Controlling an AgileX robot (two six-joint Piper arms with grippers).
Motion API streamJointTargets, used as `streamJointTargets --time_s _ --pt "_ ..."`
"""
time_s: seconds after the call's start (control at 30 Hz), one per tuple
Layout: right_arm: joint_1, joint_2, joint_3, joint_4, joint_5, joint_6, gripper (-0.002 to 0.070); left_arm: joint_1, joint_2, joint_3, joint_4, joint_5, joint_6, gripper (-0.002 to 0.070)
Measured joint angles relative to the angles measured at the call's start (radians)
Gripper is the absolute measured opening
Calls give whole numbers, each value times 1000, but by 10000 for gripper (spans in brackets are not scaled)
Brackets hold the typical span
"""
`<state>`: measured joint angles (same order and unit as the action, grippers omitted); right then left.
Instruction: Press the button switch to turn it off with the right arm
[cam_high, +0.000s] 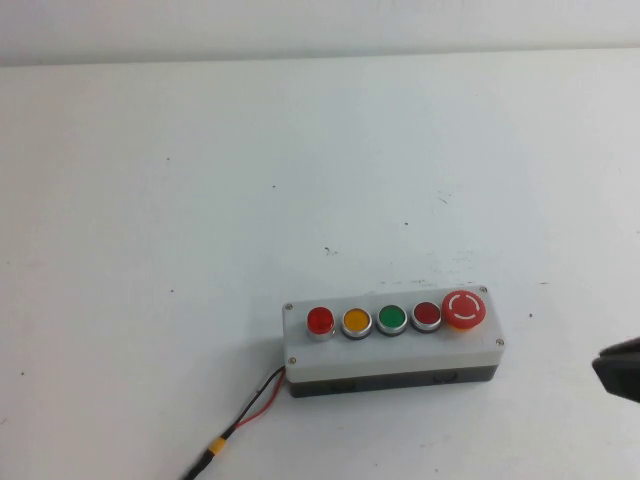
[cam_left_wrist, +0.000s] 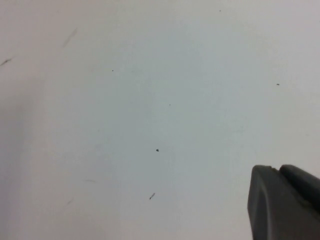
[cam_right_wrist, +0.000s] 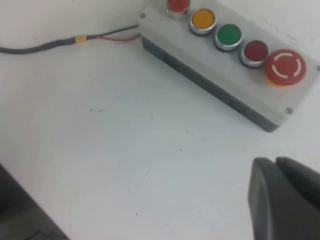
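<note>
Bright red and glowing, the small round button switch (cam_high: 320, 320) with a silver rim sits at the left end of the row on the white plastic box (cam_high: 392, 352), farthest from the big red mushroom button (cam_high: 464, 309). It looks stiff and springy, so I think a straight push on its centre is best. The right gripper (cam_high: 618, 368) is moving at the table's right edge, well apart; the left gripper (cam_left_wrist: 285, 205) hangs over bare table. Both are closed.

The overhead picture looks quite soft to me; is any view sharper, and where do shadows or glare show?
High view: even, flat light, slightly soft; the button switch looks bright red, the white box casts only a thin shadow, and the right gripper is a dark edge shape. Right wrist view: crisper buttons, blurred right gripper. Left wrist view: bare table, blurred left gripper, no glare.
</note>
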<state>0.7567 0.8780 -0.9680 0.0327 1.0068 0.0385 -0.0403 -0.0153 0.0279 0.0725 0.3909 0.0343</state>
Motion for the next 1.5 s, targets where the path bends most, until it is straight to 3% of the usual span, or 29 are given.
streamJointTargets --time_s 0.3,0.47,0.83,0.97,1.13,1.5 --pt "0 -154 245 -82 -184 19 -15 0 0 0 0 0 0 -2" --pt "-42 -148 379 -120 -397 46 -16 0 0 0 0 0 0 -2" --pt "-567 -315 822 -5 -944 54 -16 0 0 0 0 0 0 -2" --pt "-695 -452 950 0 -1089 56 -16 0 0 0 0 0 0 -2" --pt "-758 -630 991 5 -1077 56 -16 0 0 0 0 0 0 -2" --pt "-755 -884 993 28 -798 56 -16 0 0 0 0 0 0 -2"
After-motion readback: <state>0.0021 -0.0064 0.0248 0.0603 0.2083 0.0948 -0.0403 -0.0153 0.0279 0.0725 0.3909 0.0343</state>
